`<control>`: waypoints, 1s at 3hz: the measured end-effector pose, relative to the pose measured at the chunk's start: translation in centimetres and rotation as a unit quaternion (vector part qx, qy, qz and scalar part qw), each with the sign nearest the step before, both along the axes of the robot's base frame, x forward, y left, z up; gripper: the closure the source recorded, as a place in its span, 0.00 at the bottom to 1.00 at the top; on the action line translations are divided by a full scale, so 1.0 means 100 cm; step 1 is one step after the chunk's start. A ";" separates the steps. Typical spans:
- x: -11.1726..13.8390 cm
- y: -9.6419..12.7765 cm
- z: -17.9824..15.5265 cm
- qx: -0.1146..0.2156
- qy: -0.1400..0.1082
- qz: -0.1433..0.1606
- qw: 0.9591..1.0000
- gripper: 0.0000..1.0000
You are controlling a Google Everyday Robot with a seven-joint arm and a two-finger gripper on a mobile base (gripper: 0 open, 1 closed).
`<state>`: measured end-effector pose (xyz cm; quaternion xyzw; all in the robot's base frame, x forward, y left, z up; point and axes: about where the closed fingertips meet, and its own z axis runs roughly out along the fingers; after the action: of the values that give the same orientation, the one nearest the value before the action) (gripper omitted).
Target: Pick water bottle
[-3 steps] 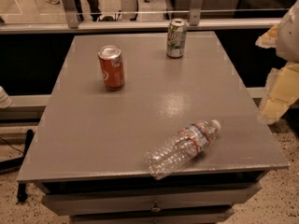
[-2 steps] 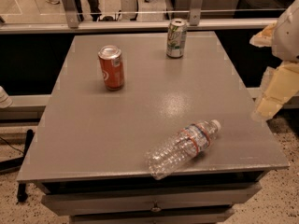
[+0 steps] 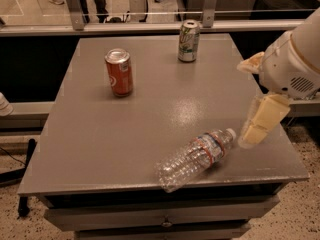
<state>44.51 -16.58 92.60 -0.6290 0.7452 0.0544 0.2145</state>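
The water bottle point(image 3: 196, 157) is clear ribbed plastic with a white cap and a red-white-blue label band. It lies on its side near the front edge of the grey table point(image 3: 125, 134), cap pointing to the right. My gripper point(image 3: 255, 130) hangs from the white arm at the right side of the table. It sits just right of the bottle's cap, close to it but apart, and holds nothing that I can see.
An orange-red can point(image 3: 119, 72) stands upright at the back left of the table. A pale green-white can point(image 3: 189, 40) stands at the back middle. A glass rail point(image 3: 150, 26) runs behind the table, with people's legs beyond it. The table has drawers below.
My gripper has moved left over the table's right edge, closer to the bottle's cap. The bottle and both cans have not moved.
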 end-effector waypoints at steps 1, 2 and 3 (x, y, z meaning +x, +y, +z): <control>-0.012 0.008 -0.019 0.016 0.019 0.011 1.000 0.00; -0.028 0.018 -0.036 0.029 0.039 0.021 0.999 0.00; -0.037 0.030 -0.054 0.047 0.053 0.026 0.997 0.00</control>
<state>40.76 -13.60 87.25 -0.6338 0.7355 0.1284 0.2024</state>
